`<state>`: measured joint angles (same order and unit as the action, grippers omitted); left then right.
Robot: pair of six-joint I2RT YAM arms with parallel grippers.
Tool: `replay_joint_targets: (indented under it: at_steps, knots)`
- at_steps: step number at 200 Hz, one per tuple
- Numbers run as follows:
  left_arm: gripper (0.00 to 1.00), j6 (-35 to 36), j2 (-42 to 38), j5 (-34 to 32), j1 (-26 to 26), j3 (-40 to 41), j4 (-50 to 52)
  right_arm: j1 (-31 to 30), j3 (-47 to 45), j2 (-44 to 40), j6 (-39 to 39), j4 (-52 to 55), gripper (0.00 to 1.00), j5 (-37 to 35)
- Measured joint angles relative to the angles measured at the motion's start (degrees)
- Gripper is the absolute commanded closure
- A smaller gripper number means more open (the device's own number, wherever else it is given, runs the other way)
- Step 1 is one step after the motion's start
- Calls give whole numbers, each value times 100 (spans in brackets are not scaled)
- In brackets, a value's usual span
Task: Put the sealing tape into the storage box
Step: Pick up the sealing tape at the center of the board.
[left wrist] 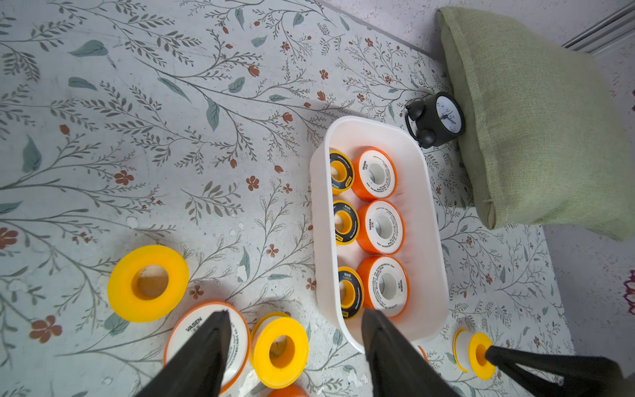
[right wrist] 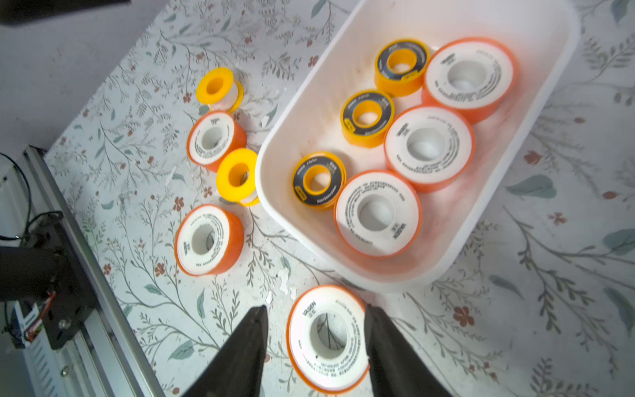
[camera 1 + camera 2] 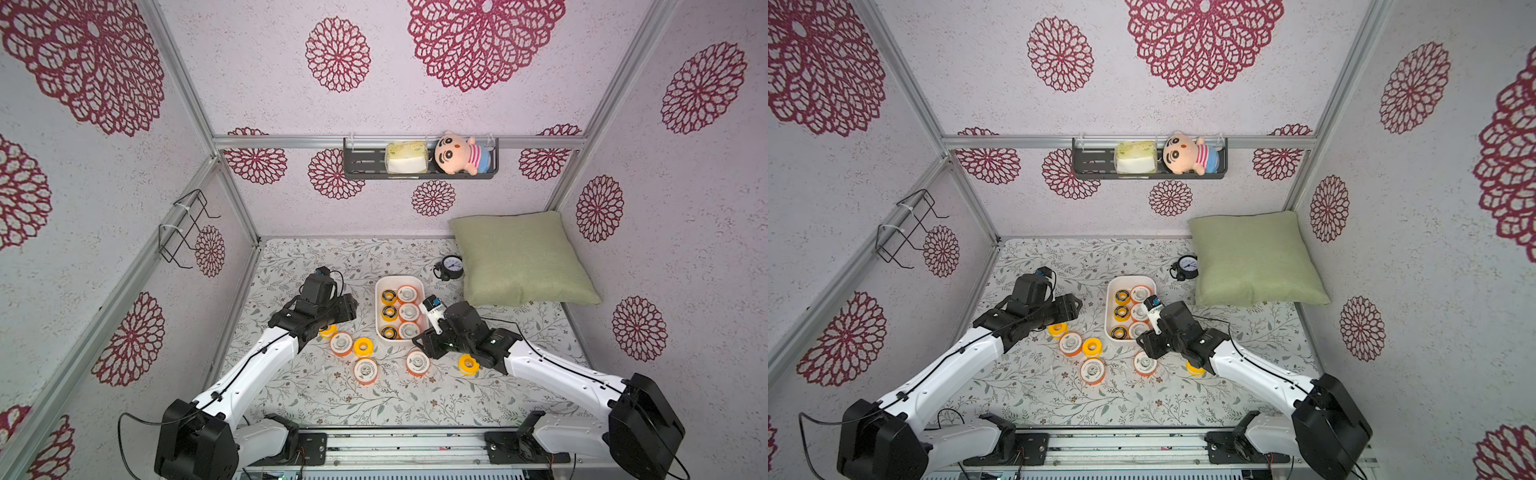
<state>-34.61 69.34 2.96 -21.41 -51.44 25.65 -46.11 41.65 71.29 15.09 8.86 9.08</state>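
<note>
Tape stowed: six spools of sealing tape lie flat in the storage box, in two rows of three. We judge the task about half done.
Tape loose: six more lie on the table. In both top views a cluster of four sits at 7–8 o'clock of the box, a white-faced spool at 6 o'clock and a yellow spool at 4–5 o'clock.
Right gripper: jaws parted and still well above the table, over and behind the white-faced spool, not yet around it. Nothing is held.
Left gripper: jaws wide and empty, above the cluster.
Step in hand: we judge it a pick of that spool. We would centre it between the jaws, close on the orange rim and lift clear of the box wall.
Risk: little bare box floor remains, so a stacked spool may slide.
Surroundings: the alarm clock sits at 1–2 o'clock of the box, with the cushion beyond.
</note>
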Motion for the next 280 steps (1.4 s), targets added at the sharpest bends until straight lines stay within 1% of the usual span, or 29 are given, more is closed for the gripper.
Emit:
replay_joint_targets:
  at_steps: [42, 87, 134, 188, 243, 264, 280]
  knots:
    - [32, -15, -98, 0, 57, 90, -2, -669, -216, 61, -2, 216, 42, -251]
    - [32, -33, -120, 0, 72, 166, 0, -1027, -221, 422, 55, 201, 42, -686]
    - [32, -35, -118, 0, 81, 168, -4, -1108, -26, 931, 52, 201, 42, -1038]
    - [32, -35, -83, 87, 87, 168, -26, -1113, 140, 1209, 37, 197, 43, -1086]
    - [32, -35, 24, 129, 96, 170, -98, -1139, 264, 1611, 35, 221, 50, -1086]
    - [32, -33, 46, 142, 96, 170, -103, -1161, 267, 1718, 35, 232, 52, -1095]
    - [32, -33, 50, 151, 96, 175, -101, -1174, 293, 1770, 33, 236, 55, -1161]
